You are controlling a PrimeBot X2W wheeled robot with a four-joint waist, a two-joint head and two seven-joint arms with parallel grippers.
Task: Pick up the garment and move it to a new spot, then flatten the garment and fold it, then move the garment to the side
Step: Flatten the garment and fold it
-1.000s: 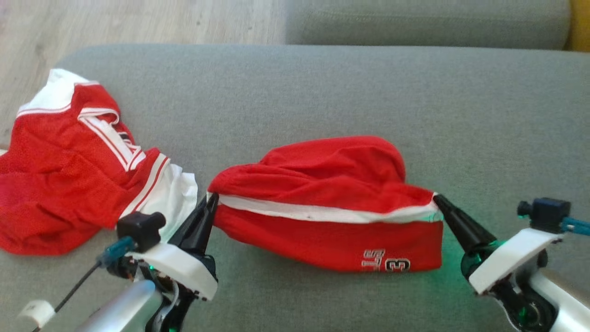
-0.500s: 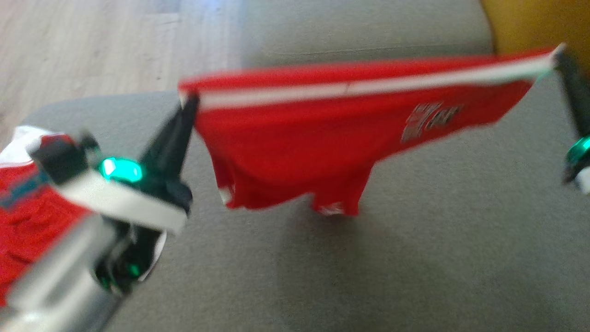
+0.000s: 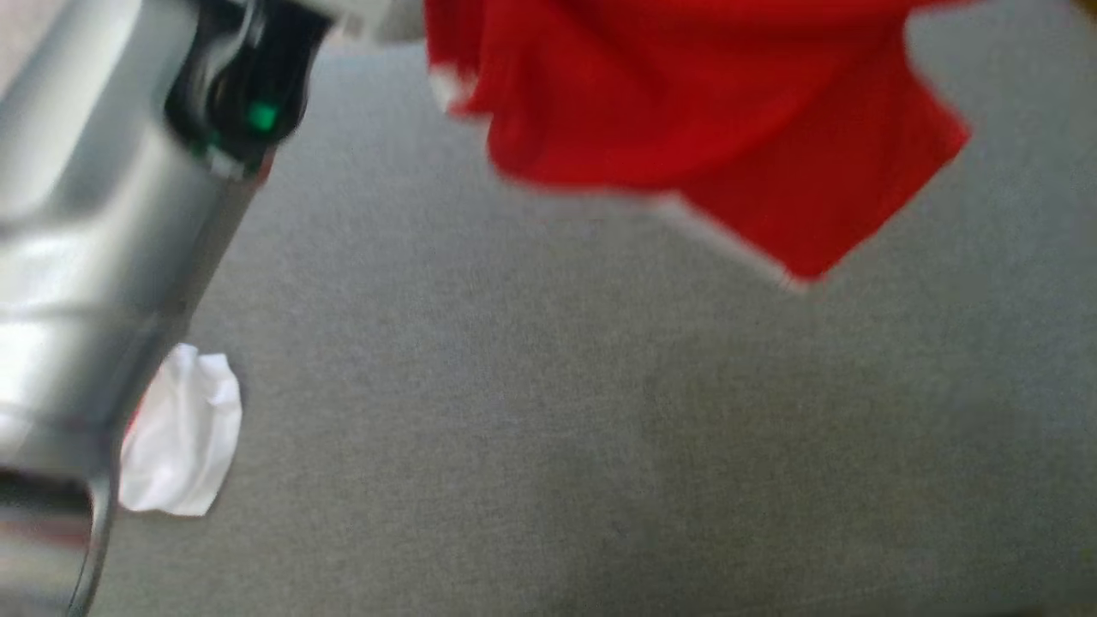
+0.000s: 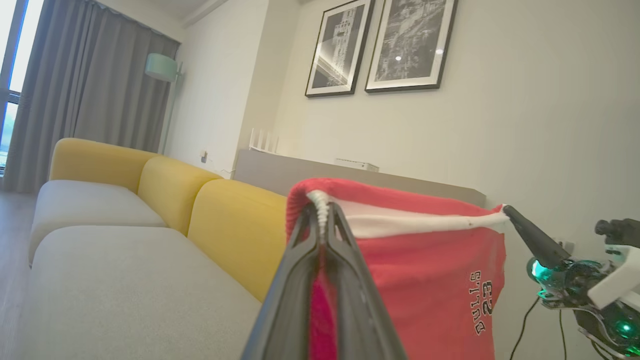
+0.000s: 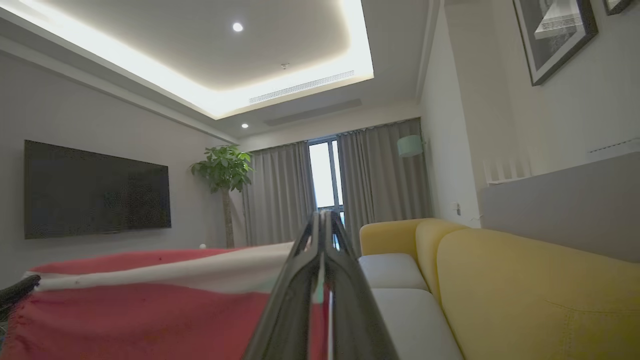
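The garment [image 3: 686,103], red shorts with a white waistband, hangs in the air above the grey sofa cushion [image 3: 557,428]. In the left wrist view my left gripper [image 4: 322,210] is shut on one end of the waistband of the garment [image 4: 430,280], and my right gripper [image 4: 507,210] pinches the far end, the band stretched between them. The right wrist view has my right gripper [image 5: 322,217] shut on the garment [image 5: 125,310]. My left forearm [image 3: 86,257] rises along the left of the head view.
A white piece of another garment [image 3: 184,446] lies on the cushion beside my left forearm. Yellow sofa backs [image 4: 235,225] run behind the grey seats. A wall with framed pictures [image 4: 380,45] stands behind the sofa.
Both grippers have lifted the garment off the cushion by its waistband, and it now hangs stretched in the air. The head view has shifted too.
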